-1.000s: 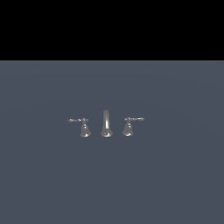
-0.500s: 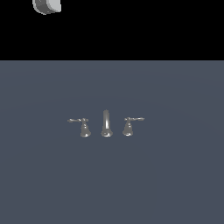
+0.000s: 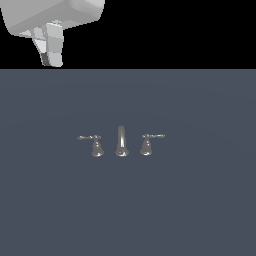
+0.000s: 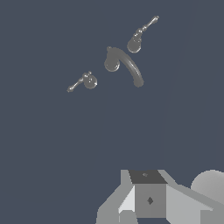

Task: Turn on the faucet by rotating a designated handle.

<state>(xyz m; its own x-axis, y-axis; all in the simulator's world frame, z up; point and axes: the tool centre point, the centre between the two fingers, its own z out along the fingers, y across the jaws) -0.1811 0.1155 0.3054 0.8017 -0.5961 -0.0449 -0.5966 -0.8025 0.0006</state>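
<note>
Near the middle of the dark slate-blue surface [image 3: 200, 210] stands the faucet [image 3: 121, 142], a small three-piece chrome set in a row. On the exterior view's left is the handle [image 3: 95, 144]: a bell-shaped base that flares where it meets the surface, with a thin lever running from its top toward the exterior view's left. It is shiny, with pale highlights down the base. In the wrist view the same handle [image 4: 86, 81] appears from above as a round cap with its lever reaching away from the spout.

Just beside it, at the centre of the row, rises the spout [image 3: 121, 141], slim and tapered in the exterior view; from the wrist camera the spout [image 4: 124, 64] shows as a curved neck arching out from its base. On the far side of the spout stands the twin handle [image 3: 148, 143], its lever pointing to the exterior view's right. The three pieces stand apart and do not touch.

High in the exterior view's upper left corner hangs the gripper [image 3: 49, 50], pale grey and blocky, well apart from the faucet. Nothing lies between it and the handle. Only part of it shows in either view, so I cannot tell whether its jaws are wide or narrow; nothing is seen held.
</note>
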